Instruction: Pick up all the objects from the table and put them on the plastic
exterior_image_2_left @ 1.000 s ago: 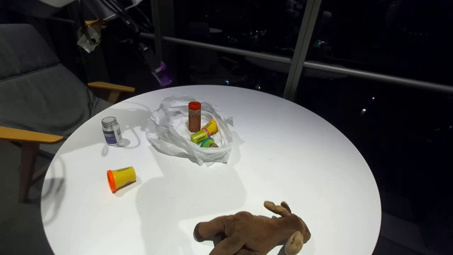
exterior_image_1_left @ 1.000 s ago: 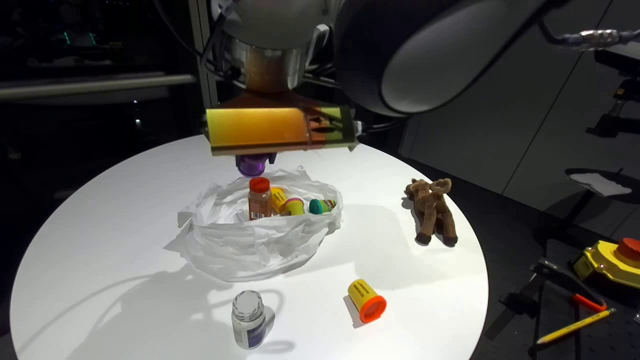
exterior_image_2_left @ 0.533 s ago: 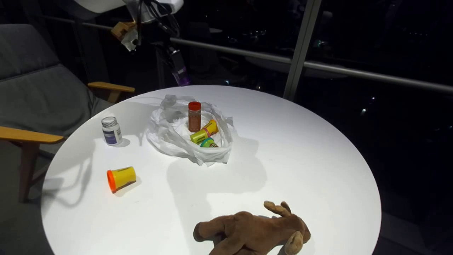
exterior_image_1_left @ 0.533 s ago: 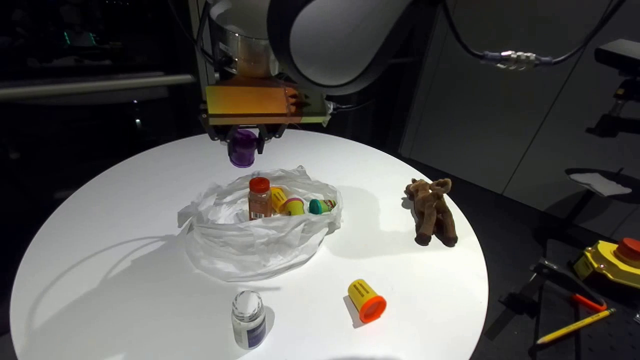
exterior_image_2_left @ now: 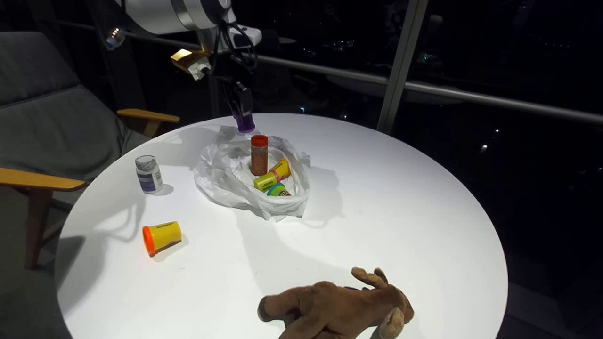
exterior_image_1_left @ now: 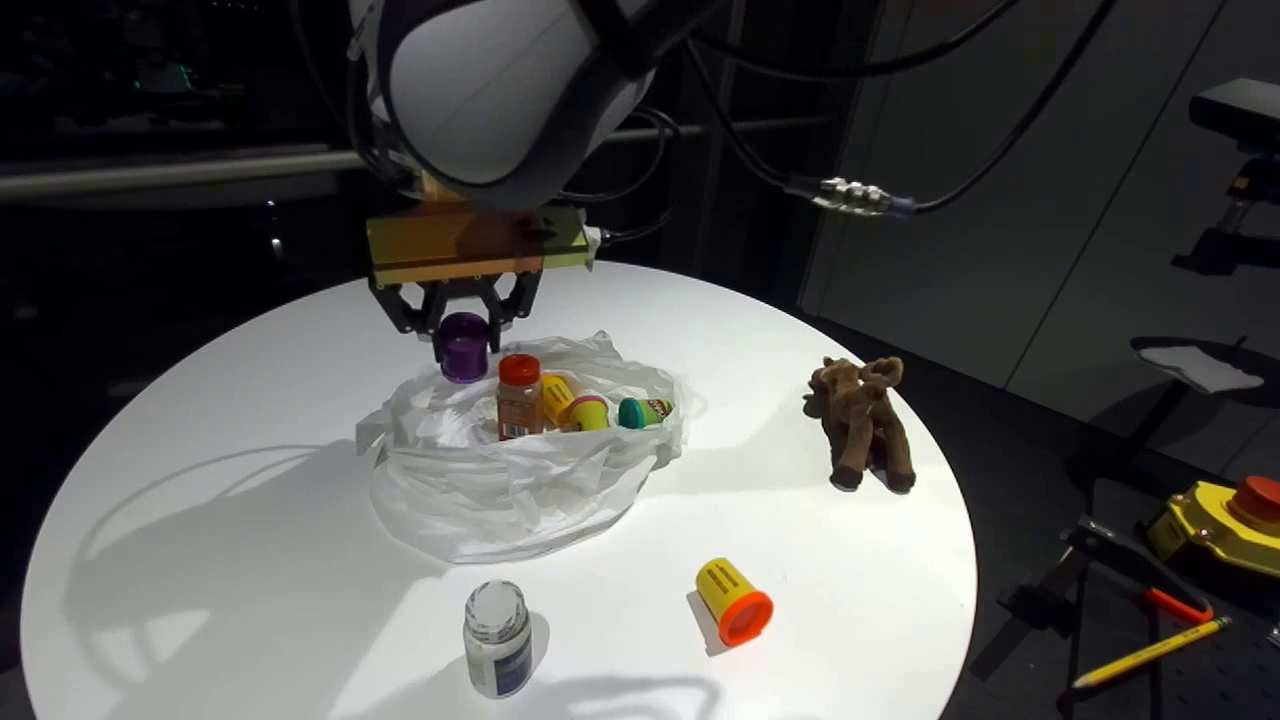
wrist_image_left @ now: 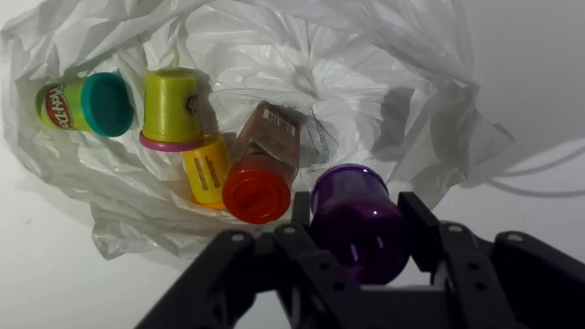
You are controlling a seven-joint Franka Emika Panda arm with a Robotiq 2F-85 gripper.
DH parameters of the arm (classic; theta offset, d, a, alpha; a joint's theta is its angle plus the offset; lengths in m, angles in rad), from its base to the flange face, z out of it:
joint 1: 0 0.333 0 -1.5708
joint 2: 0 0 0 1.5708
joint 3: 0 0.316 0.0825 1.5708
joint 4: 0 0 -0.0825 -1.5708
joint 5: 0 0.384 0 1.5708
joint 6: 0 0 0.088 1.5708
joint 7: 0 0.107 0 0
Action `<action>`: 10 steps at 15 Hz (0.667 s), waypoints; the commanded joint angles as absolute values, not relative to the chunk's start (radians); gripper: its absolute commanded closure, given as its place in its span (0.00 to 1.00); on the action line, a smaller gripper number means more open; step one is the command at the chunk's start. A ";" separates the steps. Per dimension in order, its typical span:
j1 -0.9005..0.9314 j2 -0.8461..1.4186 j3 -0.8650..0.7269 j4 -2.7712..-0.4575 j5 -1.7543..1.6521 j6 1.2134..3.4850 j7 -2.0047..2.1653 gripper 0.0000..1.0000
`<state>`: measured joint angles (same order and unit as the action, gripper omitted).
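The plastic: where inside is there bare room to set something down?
In the wrist view, bare plastic lies between the red-lidded jar and the right rim. Left of the jar it is crowded: yellow cup, lime cup, green tub.

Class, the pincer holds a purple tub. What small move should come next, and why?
Probably shift the pincer slightly inward over the plastic, keeping clear of the red-capped jar. It grips the purple tub, which looks close to the plastic's edge in both exterior views, and the jar appears close by in the wrist view.
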<state>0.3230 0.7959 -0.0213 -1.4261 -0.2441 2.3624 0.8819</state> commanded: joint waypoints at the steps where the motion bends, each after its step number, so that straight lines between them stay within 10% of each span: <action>1: 0.295 0.948 -0.019 -1.211 -0.176 2.251 0.793 0.74; 2: 0.288 0.970 -0.019 -1.183 -0.161 2.229 0.776 0.74; 3: 0.280 0.993 -0.021 -1.157 -0.149 2.212 0.760 0.30; 7: 0.268 1.006 -0.021 -1.144 -0.116 2.202 0.704 0.02; 10: 0.273 0.942 -0.025 -1.255 -0.120 2.254 0.673 0.00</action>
